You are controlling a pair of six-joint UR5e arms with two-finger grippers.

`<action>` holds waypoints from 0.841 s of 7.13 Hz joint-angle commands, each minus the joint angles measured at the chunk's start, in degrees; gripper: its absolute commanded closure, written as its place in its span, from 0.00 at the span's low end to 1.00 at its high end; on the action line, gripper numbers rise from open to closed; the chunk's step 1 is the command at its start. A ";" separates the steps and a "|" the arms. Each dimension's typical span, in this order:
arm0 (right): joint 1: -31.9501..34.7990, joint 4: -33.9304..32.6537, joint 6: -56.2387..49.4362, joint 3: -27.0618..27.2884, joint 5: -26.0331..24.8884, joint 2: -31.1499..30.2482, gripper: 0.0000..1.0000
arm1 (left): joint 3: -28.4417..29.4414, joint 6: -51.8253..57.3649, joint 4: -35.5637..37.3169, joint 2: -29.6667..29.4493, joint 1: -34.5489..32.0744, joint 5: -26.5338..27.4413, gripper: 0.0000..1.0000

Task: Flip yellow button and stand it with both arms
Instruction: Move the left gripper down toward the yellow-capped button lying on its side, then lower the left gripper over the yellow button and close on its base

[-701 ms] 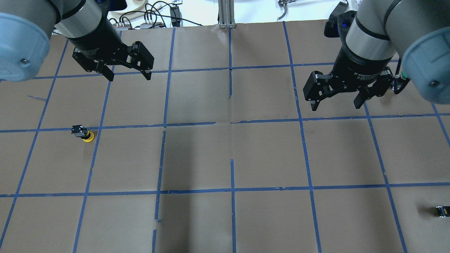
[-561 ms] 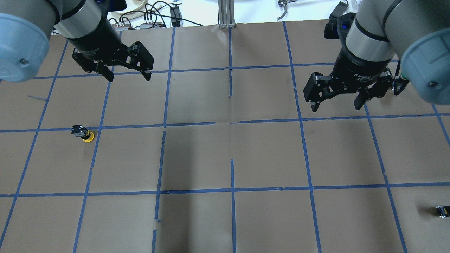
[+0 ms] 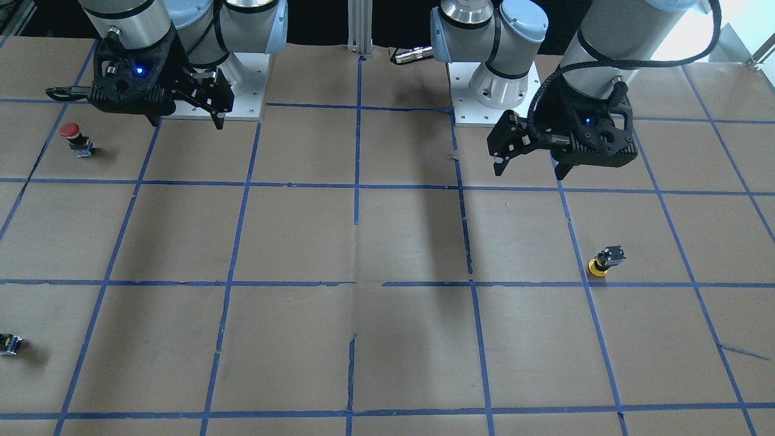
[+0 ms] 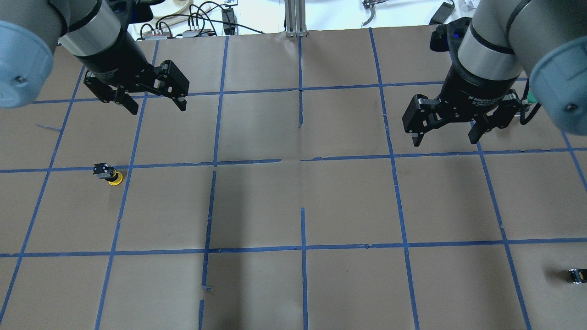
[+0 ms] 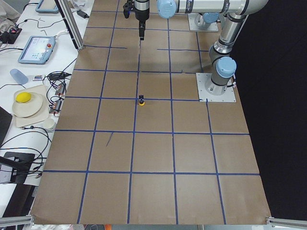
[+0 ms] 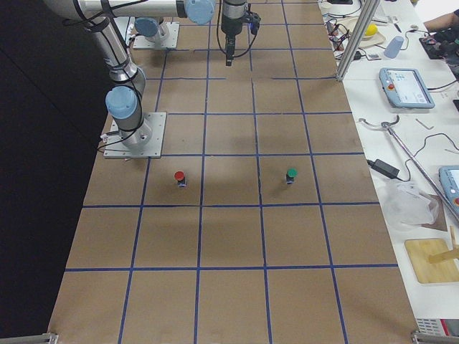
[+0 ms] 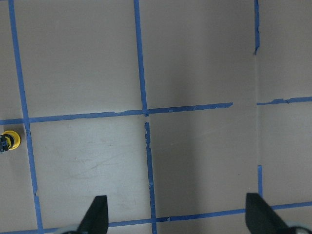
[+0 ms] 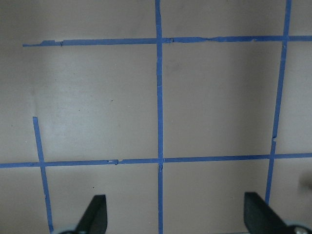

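The yellow button rests on the brown table with its yellow cap on the paper and its black body up, next to a blue tape line. It also shows in the front view, the left side view and at the left edge of the left wrist view. My left gripper hangs open and empty above the table, apart from the button; it shows in the front view too. My right gripper is open and empty far to the other side.
A red-capped button stands near my right arm's base. A green-capped button stands beyond it. The red-capped button's dark body shows at the overhead view's right edge. A bench with cables borders the far edge.
My left gripper has moved a little left and down in the overhead view, closer to the yellow button. My right gripper has shifted slightly right. Both stay open; the button has not moved.
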 commanded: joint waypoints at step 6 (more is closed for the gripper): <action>-0.20 0.10 -0.05 -0.09 0.57 -0.11 0.00 | -15.91 23.39 24.49 -12.50 24.07 6.02 0.01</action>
